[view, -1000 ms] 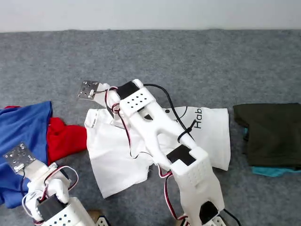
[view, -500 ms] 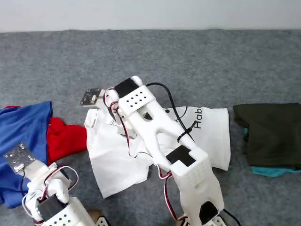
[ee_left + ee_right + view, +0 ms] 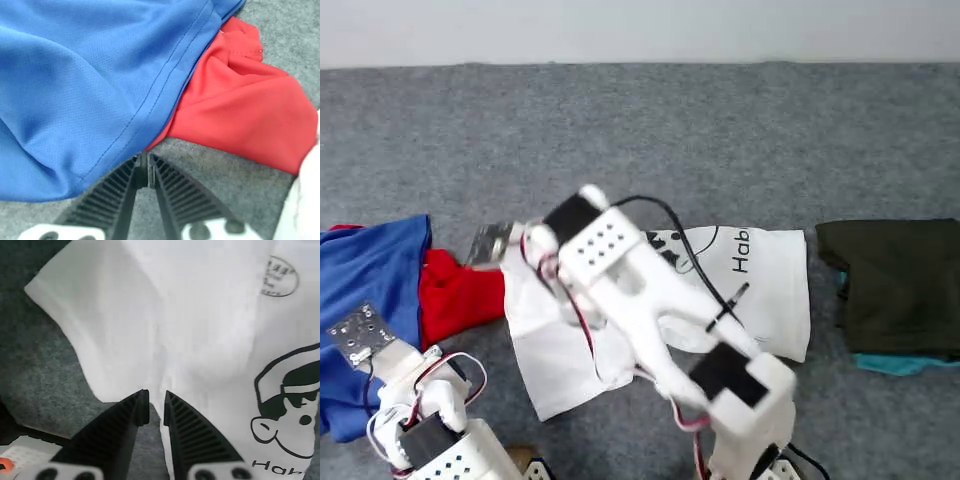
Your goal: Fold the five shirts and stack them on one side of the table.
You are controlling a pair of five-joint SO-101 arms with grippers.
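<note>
Swung toward near edge of table [image 3: 720, 130], over white shirt [image 3: 165, 315] — with right gripper [image 3: 155, 396] barely parted; limp, light cloth, likely best pinched at hem.

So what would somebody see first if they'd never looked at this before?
Probably the big white right arm, stretched across the white shirt with a cartoon face in the middle of the grey table. Next come the bright colours on the left: a blue shirt lying over a red shirt. On the right, a dark shirt sits folded on a teal shirt.
</note>
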